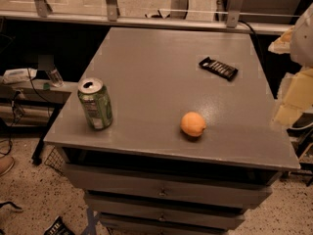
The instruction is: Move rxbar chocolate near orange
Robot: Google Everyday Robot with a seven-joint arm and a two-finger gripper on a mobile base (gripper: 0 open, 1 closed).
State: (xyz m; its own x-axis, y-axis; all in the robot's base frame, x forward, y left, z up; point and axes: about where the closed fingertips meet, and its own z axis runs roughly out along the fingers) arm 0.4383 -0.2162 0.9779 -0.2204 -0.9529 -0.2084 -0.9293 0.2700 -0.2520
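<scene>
The rxbar chocolate (218,68) is a thin flat black bar with white lettering. It lies at an angle on the grey table top (146,72), towards the back right. The orange (193,124) sits near the table's front edge, right of centre, well apart from the bar. My gripper (295,98) shows as pale blurred shapes at the right edge of the view. It is beyond the table's right edge, to the right of both the bar and the orange, and touches neither.
A green soda can (95,104) stands upright at the front left of the table. Drawers (166,190) run below the table's front edge. A lower side shelf with a small bottle (55,76) is to the left. A window rail (146,18) runs behind.
</scene>
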